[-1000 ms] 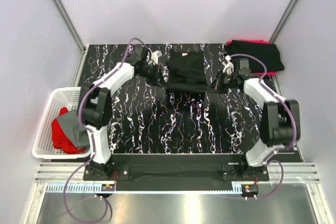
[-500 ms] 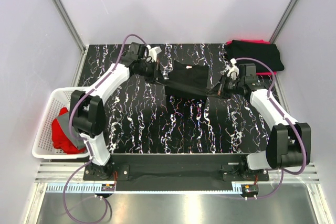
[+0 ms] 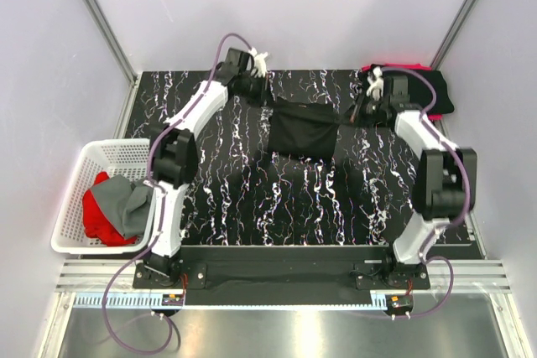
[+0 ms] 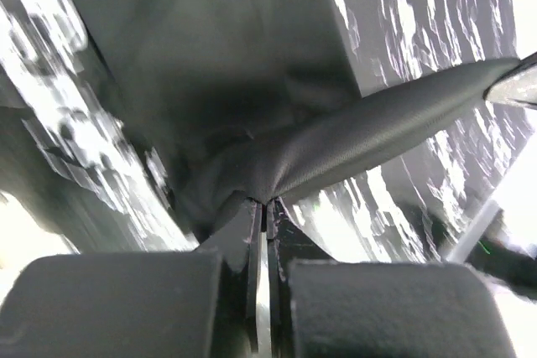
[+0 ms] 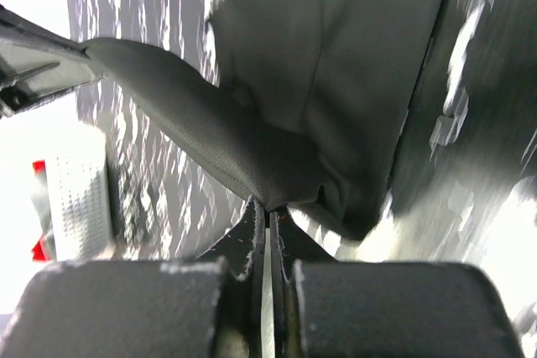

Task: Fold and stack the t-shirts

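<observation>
A black t-shirt (image 3: pixel 306 127) hangs stretched between my two grippers above the far middle of the marbled table (image 3: pixel 243 199). My left gripper (image 3: pixel 267 100) is shut on its left corner; in the left wrist view the jaws (image 4: pixel 264 205) pinch the cloth (image 4: pixel 352 136). My right gripper (image 3: pixel 354 115) is shut on its right corner; in the right wrist view the jaws (image 5: pixel 270 211) pinch the cloth (image 5: pixel 252 144). A stack of folded shirts, black (image 3: pixel 419 90) on red, lies at the far right corner.
A white slatted basket (image 3: pixel 71 207) at the left edge holds a red shirt (image 3: pixel 96 215) and a grey shirt (image 3: pixel 126 207). Light walls close in the table on three sides. Both arm bases stand at the near edge.
Both grippers have carried the black shirt's edge toward the far side, keeping it taut between them; the shirt was already held stretched before.
</observation>
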`<state>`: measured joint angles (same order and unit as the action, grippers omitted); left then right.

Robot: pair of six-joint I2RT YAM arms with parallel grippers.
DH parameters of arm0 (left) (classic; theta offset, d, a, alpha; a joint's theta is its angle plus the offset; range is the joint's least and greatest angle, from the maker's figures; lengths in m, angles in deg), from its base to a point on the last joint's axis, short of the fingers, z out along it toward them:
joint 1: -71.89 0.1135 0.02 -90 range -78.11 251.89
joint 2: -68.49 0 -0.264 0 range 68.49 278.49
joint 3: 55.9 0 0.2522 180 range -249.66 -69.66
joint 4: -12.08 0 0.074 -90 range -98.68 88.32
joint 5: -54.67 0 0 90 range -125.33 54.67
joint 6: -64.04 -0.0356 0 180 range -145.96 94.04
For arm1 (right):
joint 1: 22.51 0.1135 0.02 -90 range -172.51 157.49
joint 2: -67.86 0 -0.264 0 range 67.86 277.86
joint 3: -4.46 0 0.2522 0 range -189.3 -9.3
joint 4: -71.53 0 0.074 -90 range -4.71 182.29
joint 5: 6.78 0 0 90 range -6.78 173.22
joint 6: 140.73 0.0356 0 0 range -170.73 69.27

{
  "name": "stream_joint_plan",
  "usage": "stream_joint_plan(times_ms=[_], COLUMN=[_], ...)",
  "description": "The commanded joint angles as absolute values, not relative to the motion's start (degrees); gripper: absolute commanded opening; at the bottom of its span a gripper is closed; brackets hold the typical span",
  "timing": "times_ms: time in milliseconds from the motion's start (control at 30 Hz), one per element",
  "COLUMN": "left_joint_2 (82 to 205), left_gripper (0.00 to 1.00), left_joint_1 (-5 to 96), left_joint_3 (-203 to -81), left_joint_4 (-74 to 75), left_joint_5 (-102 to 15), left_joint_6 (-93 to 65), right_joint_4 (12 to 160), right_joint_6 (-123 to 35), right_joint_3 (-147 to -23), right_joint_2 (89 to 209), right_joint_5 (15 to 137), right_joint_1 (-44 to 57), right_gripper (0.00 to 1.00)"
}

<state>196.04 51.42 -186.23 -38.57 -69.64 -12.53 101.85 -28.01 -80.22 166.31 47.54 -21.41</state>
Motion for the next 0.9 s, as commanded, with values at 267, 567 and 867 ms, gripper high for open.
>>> stream_joint_plan(times_ms=[267, 567, 867], left_joint_2=[208.6, 195.8, 198.6], left_gripper=[0.71, 0.71, 0.61], left_joint_1=[52.1, 54.3, 56.2], left_joint_3=[-205.5, -189.6, -181.6], left_joint_4=[-27.9, -32.4, -29.6], left_joint_5=[-51.6, -61.4, -90.9], left_joint_6=[-19.0, -15.2, -7.0], right_joint_4=[96.8, 103.0, 103.2], right_joint_6=[-35.6, -40.6, -37.5], right_joint_3=[-112.8, -96.3, -98.8], right_joint_2=[189.9, 184.3, 192.9], right_joint_5=[50.3, 47.0, 41.4], right_joint_1=[-22.2, -24.6, -24.6], right_gripper=[0.59, 0.64, 0.68])
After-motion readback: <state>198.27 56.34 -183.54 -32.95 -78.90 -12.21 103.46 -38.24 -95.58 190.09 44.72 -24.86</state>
